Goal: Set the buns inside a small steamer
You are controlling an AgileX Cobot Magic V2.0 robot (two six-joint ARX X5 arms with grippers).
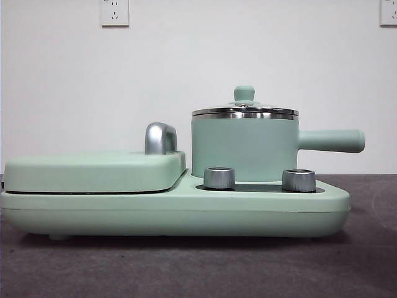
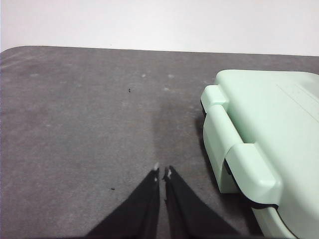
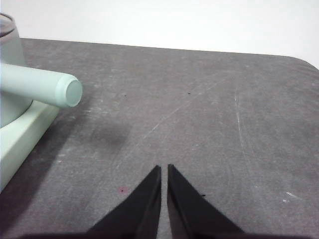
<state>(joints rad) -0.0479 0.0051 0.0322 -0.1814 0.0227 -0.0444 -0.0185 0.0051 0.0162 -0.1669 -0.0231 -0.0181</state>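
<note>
- One small steamer: a mint-green cylindrical pot with a steel rim, standing upright on the right half of a mint-green cooking base. One long green side handle projects level to the right, out past the base's edge.
- One glass lid with a steel edge sits closed on the pot, topped by one green knob.
- Two chrome dials stand on the base in front of the pot, one to each side of its front.
- One flat griddle lid covers the left half of the base; one chrome handle rises behind its right end, just beside the pot.
- Buns: none can be seen in any view, and the lidded pot hides its own inside.
- One grey worktop carries the base; two wall sockets show on the white wall behind.
- Left gripper: fingers pressed together, holding nothing, hanging over bare worktop beside the griddle end of the base.
- Right gripper: fingers pressed together with only a hairline gap, holding nothing, over bare worktop, well apart from the tip of the pot's handle.
- Neither arm appears in the front view.
</note>
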